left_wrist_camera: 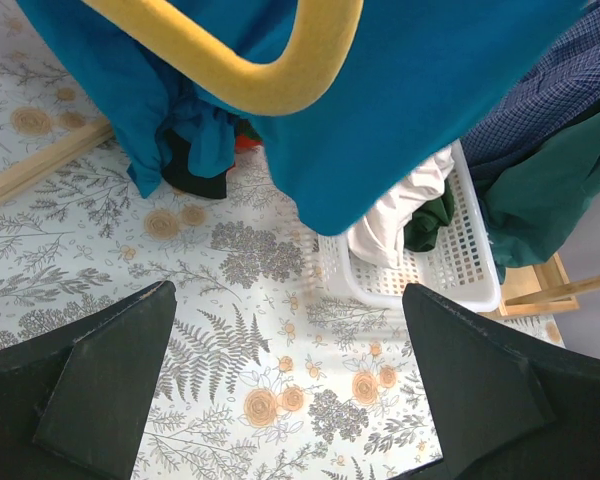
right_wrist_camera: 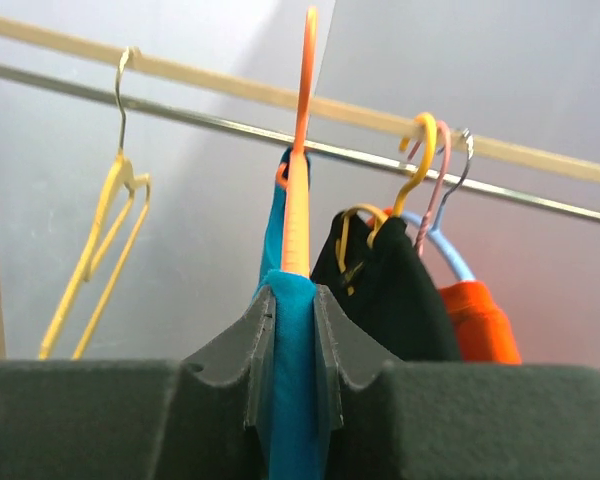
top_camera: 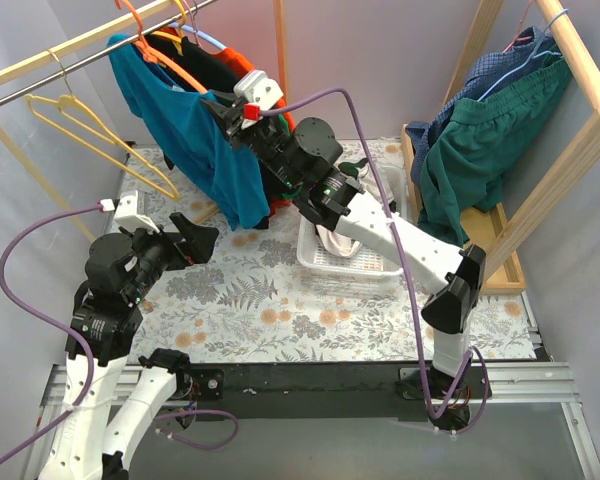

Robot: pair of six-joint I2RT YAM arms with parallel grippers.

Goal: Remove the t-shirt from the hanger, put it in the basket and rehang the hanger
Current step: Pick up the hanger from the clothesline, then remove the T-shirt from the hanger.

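- Blue t-shirt (top_camera: 195, 140) hangs on an orange hanger (right_wrist_camera: 298, 200). The hanger is hooked over the metal rail (right_wrist_camera: 210, 120) above the table's far left corner. The shirt's hem drapes down close to the flowered table (top_camera: 280, 310).
- Right gripper (right_wrist_camera: 295, 300) is raised to the shirt near the hanger. Its fingers are clenched on the hanger's arm through the blue fabric at the shirt's shoulder, and the arm and cloth fill the narrow gap between them.
- Left gripper (left_wrist_camera: 288, 295) hovers low over the table near the left edge, in front of the shirt's hem. Its fingers are released and spread wide, gripping nothing.
- On the same rail: an empty yellow hanger (right_wrist_camera: 121, 170) to the left, well apart. A black garment (right_wrist_camera: 390, 290) hangs just beside the shirt on the right, with an orange garment (right_wrist_camera: 480, 320) beyond it.
- A white basket (top_camera: 340, 262) sits mid-table toward the far edge, with white and dark green cloth inside.
- At the right edge of the table is a second wooden rack holding a green garment (top_camera: 480, 150) and a blue checked one.
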